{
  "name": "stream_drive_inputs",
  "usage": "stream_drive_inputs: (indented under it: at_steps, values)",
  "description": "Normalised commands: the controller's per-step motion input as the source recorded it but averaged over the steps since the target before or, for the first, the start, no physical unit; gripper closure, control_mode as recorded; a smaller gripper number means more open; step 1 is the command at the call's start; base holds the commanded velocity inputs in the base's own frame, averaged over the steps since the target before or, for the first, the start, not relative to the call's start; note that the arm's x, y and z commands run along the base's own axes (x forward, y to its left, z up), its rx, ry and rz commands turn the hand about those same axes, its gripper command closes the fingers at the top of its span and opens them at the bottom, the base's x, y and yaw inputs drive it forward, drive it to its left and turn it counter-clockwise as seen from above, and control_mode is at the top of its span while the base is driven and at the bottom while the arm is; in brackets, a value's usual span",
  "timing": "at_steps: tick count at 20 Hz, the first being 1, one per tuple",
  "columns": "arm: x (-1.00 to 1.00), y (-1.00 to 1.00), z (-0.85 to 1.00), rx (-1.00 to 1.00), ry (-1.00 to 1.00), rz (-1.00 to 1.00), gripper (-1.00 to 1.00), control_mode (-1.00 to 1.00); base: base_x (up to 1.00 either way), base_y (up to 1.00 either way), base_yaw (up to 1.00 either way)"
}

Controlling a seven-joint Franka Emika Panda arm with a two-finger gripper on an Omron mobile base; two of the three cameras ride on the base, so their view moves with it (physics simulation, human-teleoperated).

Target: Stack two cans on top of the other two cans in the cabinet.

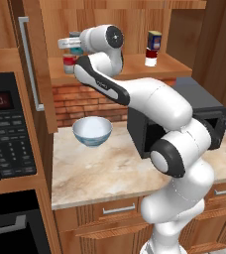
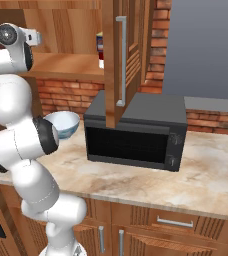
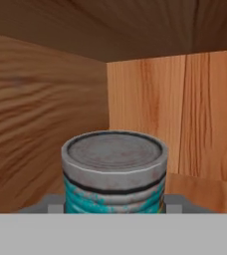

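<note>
Ribbed teal can (image 3: 114, 172) — dull silver lid.

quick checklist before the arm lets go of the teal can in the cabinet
1. Teal can between the fingers of the gripper: ok, it sits close in the hand view.
2. Teal can above the red and white labelled can on the shelf: ok, roughly, in the left base view.
3. Teal can resting on the lower can: cannot tell, the contact is hidden.
4. Dark blue can already stacked on the white can: ok.
5. Cabinet door swung open: ok.
</note>
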Motion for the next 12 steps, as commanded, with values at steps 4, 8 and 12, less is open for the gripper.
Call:
stream_drive_inputs:
  at_steps: [4,8,12]
  values:
    - [0.00,0.14,0.00,0.00,0.00,0.00,1.00,-1.00,0.00,0.00,0.00]
    - [0.00,0.07,0.00,0.00,0.00,0.00,1.00,-1.00,0.00,0.00,0.00]
    - [0.09,0.00,0.00,0.00,0.00,0.00,1.00,-1.00,0.00,0.00,0.00]
